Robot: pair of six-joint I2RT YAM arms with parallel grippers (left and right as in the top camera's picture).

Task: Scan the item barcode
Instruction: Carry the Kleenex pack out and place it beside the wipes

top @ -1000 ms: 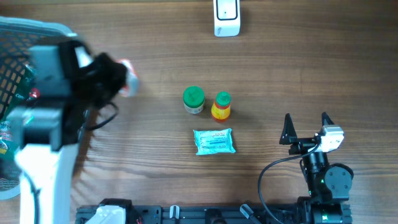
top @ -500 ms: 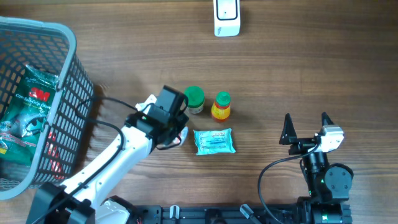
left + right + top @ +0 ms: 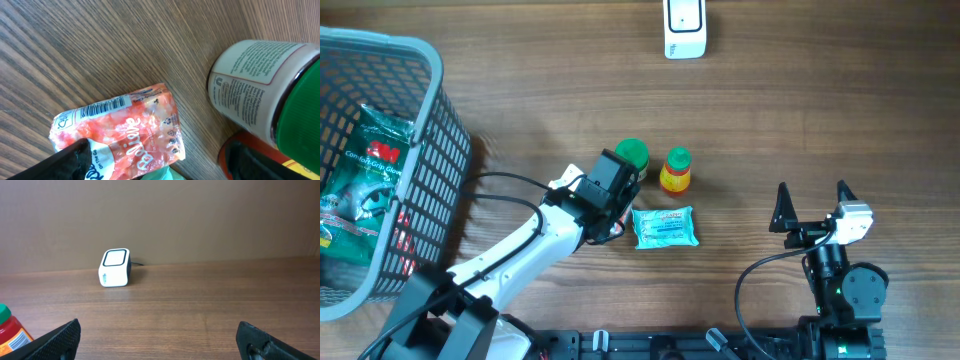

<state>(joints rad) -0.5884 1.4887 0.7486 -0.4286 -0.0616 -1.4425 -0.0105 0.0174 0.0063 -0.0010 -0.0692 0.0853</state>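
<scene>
**Pink packet [image 3: 120, 132] lies loose on the table, lower left of the left wrist frame, between the spread fingers of the left gripper [image 3: 157, 150].**
Its barcode [image 3: 102, 108] faces up. One fingertip [image 3: 75, 155] covers a corner, and the frame edge cuts off its lower end. Overhead, the arm hides nearly all of it. The green-lidded jar [image 3: 250, 85] is cropped at right. The right gripper [image 3: 812, 195], lower right, gapes wide, holding nothing. The scanner [image 3: 684, 28] sits at top centre.

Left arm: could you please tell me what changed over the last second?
The left end effector swung from over the basket rightwards to the centre, carrying the pink pouch, then opened, leaving it beside the green-lidded jar. That jar, yellow bottle, teal packet, scanner and right end effector stayed put.
</scene>
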